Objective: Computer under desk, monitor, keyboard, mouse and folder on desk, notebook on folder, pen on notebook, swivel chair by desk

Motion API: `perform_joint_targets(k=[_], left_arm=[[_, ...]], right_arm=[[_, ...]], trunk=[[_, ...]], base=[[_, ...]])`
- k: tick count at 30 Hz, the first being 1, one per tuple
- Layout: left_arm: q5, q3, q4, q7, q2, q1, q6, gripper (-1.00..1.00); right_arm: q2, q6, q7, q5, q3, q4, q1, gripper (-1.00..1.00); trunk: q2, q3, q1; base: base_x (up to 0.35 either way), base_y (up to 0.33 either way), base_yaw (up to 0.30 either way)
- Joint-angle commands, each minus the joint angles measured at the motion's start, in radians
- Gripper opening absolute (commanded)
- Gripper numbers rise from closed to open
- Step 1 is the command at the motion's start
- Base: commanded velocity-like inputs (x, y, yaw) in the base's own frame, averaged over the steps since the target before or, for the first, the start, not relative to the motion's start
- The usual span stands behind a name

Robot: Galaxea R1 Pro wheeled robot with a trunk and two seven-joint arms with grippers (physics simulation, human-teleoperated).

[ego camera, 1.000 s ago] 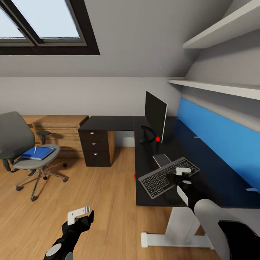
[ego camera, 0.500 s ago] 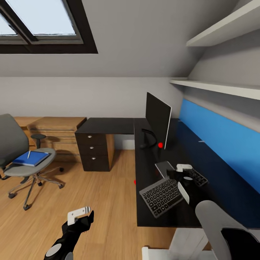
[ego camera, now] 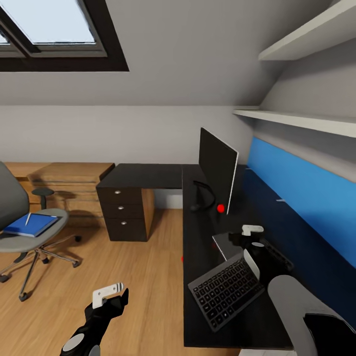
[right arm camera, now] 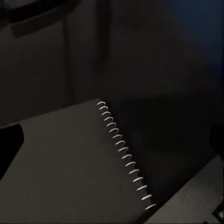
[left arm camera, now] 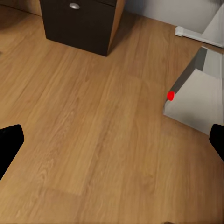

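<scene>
Bare wood floor (ego camera: 148, 277) lies open between the chair (ego camera: 20, 232) and the desk (ego camera: 198, 296). On the desktop, the monitor (ego camera: 217, 170), notebook (ego camera: 230, 244) and keyboard (ego camera: 225, 289) crowd the near side; the strip along the blue wall panel (ego camera: 306, 198) stays free.

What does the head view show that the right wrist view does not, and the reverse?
Head view: the wide flat black monitor and the grey swivel chair bearing the flat blue folder.
Right wrist view: the white spiral binding along the notebook's edge.
Both: the silver-grey keyboard with dark keys, and the thin grey notebook lying on the black desk top.
</scene>
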Motion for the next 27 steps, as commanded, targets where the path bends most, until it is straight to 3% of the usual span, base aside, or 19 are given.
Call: perform_joint_targets(k=[1, 13, 21, 27], left_arm=[[0.011, -0.001, -0.002, 0.009, 0.0, 0.0, 0.003, 1.0], [0.011, -0.001, -0.002, 0.009, 0.0, 0.0, 0.002, 1.0], [0.01, -0.001, -0.002, 0.009, 0.0, 0.0, 0.001, 1.0], [0.009, -0.001, -0.002, 0.009, 0.0, 0.0, 0.0, 1.0]], right_arm=[[-0.001, 0.006, -0.002, -0.001, 0.0, -0.002, 0.0, 1.0], [-0.025, 0.006, -0.005, -0.001, -0.006, 0.006, 0.0, 1.0], [-0.05, 0.007, -0.054, -0.001, -0.044, 0.059, 0.0, 1.0], [-0.056, 0.008, -0.085, -0.001, -0.048, 0.067, 0.0, 1.0]], trunk=[[0.0, -0.001, 0.0], [0.0, -0.001, 0.0], [0.0, -0.001, 0.0], [0.0, -0.001, 0.0]], base=[[0.224, -0.18, 0.0], [0.132, -0.116, 0.0], [0.005, -0.005, 0.0], [0.0, 0.0, 0.0]])
